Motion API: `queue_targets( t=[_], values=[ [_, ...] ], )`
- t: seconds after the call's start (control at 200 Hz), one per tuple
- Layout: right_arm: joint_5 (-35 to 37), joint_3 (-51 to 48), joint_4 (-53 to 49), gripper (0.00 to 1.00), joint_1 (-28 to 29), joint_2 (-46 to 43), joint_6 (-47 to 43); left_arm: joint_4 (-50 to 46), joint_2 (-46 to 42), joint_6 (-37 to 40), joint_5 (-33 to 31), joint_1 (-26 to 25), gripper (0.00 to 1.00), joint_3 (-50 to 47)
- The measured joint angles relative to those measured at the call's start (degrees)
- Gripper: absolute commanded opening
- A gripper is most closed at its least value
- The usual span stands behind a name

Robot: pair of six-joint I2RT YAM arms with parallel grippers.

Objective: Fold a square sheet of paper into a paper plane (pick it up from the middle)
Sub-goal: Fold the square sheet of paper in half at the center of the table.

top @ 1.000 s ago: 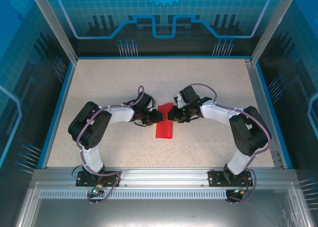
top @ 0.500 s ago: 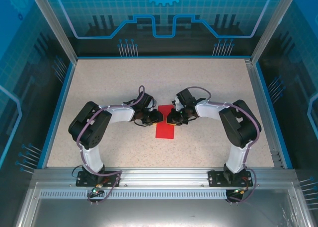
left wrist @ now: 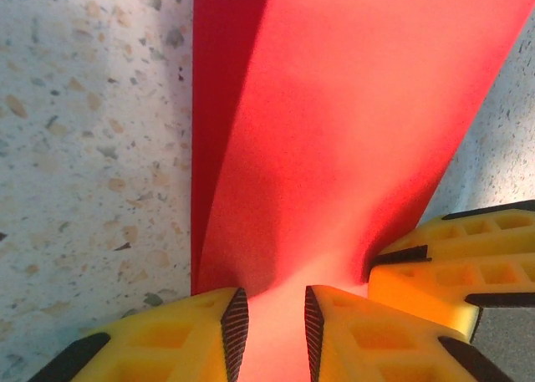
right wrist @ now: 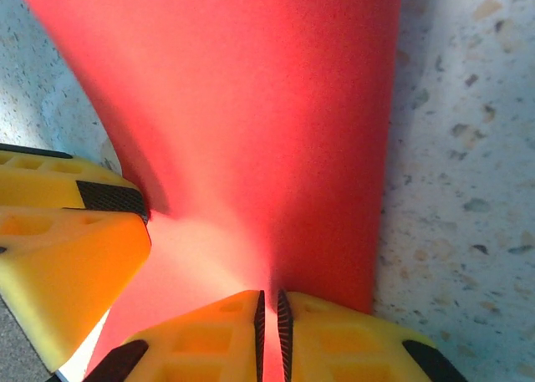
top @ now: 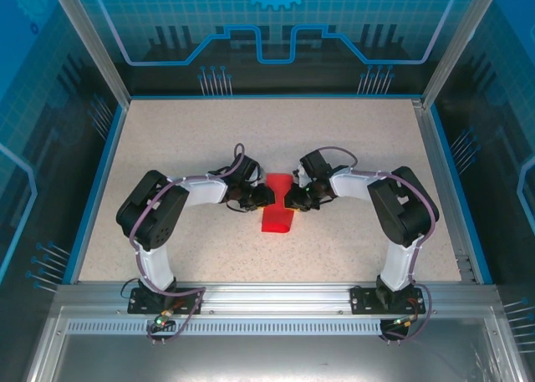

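The right gripper grips the square sheet of paper (top: 278, 219), its long axis running away from the bases: left gripper (left wrist: 269, 315) jaws slightly apart, right gripper (right wrist: 269, 311) nearly closed, table (top: 192, 140) beneath.

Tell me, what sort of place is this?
Probably a robot lab or demo cell: left arm and right arm bolted at the edge of a table, a red sheet of paper between them, blue printed panels around.

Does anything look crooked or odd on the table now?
The bright red folded paper sheet does not lie flat: held between the right gripper's jaws, it bows upward like a tent. No tear is visible.
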Motion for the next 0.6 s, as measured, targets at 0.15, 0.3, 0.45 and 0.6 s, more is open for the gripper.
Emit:
queue_targets(
  t=[0.15, 0.3, 0.45, 0.6],
  values=[
    [-0.2, 0.0, 0.0, 0.16, 0.0, -0.2, 0.1, -0.2, 0.1, 0.2, 0.0, 0.0, 0.30, 0.1],
    [-0.2, 1.5, -0.3, 0.16, 0.0, -0.2, 0.4, -0.2, 0.2, 0.2, 0.0, 0.0, 0.30, 0.2],
    [-0.5, 3.6, 0.3, 0.16, 0.0, 0.6, 0.7, -0.2, 0.2, 0.2, 0.0, 0.0, 0.30, 0.2],
    [-0.6, 3.9, 0.8, 0.16, -0.1, 3.2, 0.7, -0.2, 0.2, 0.9, 0.0, -0.1, 0.30, 0.2]
  ],
)
